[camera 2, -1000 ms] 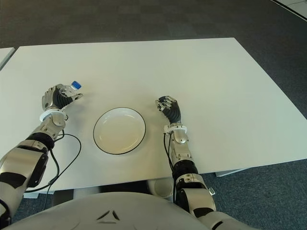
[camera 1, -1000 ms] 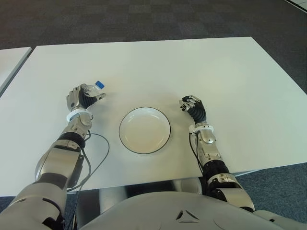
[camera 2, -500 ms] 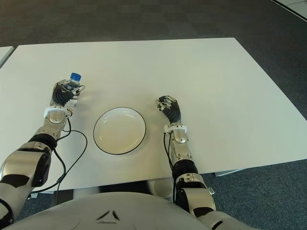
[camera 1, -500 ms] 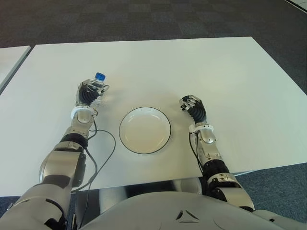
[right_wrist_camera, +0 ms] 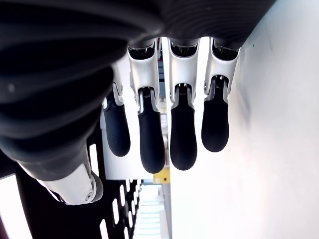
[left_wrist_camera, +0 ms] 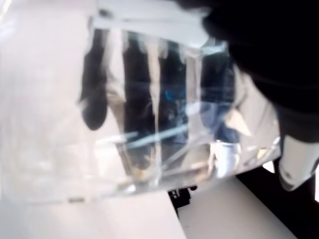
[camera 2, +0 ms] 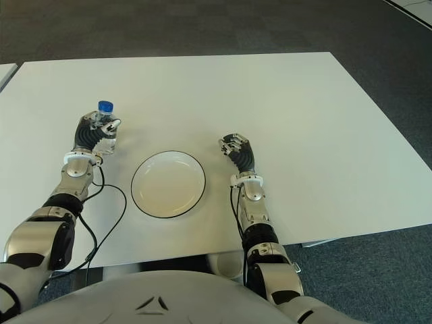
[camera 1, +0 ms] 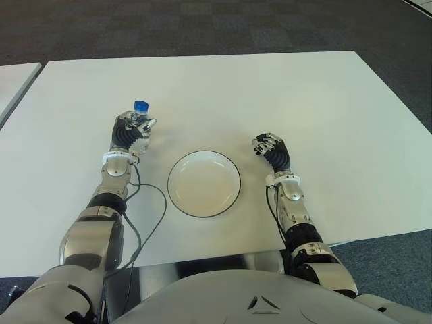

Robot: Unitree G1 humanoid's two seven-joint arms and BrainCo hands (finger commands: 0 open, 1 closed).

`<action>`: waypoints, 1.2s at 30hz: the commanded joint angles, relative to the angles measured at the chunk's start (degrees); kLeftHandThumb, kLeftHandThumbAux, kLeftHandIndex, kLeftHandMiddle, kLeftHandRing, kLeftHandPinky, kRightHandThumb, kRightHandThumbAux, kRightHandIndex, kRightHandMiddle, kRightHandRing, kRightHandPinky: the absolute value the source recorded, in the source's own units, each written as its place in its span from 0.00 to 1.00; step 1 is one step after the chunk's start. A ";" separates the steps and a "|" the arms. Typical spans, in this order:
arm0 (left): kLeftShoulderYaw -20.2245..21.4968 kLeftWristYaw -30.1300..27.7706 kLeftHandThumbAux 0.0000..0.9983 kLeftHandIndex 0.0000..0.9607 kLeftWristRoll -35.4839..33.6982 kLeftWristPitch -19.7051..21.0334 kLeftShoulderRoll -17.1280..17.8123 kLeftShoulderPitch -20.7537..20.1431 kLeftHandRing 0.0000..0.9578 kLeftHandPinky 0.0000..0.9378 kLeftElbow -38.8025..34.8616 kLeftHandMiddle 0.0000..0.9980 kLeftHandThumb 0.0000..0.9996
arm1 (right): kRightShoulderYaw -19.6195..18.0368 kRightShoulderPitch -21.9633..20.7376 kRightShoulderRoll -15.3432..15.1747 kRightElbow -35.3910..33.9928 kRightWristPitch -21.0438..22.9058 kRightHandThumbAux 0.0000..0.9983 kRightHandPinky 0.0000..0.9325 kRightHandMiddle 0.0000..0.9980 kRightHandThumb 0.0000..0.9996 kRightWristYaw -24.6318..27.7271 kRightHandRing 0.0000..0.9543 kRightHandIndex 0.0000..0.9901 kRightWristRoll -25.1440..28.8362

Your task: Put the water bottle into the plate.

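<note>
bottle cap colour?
Blue cap on the water bottle, held in the left hand; clearest in left eye view.

Looks like an office or lab room. Floor (camera 1: 202,23) is dark carpet tile in a checker pattern, typical commercial stuff. Bench (camera 1: 270,94) is a plain white rectangular tabletop, the meeting-room or office desk type, with the edge of a second identical one (camera 1: 17,77) just beside it on the robot's left. A loose black cable (camera 1: 145,223) trails off the near edge of the bench. No domestic furnishing or kitchen fittings visible.
</note>
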 commanded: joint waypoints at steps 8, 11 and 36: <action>-0.49 0.83 0.65 0.41 1.60 -4.45 -0.67 5.06 0.54 0.62 -13.99 0.51 0.95 | -0.04 1.07 0.24 1.14 2.01 0.73 0.59 0.54 0.71 -0.04 0.58 0.43 0.27; -1.76 2.50 0.65 0.41 5.34 -2.30 -1.77 10.44 0.54 0.65 -26.92 0.51 0.95 | -0.05 1.05 0.23 1.16 2.05 0.73 0.59 0.54 0.71 -0.05 0.58 0.43 0.27; -11.75 11.93 0.65 0.40 39.28 6.63 1.21 21.14 0.54 0.50 -54.41 0.51 0.95 | 0.14 1.12 0.18 1.14 1.70 0.73 0.59 0.54 0.71 -0.01 0.58 0.43 0.12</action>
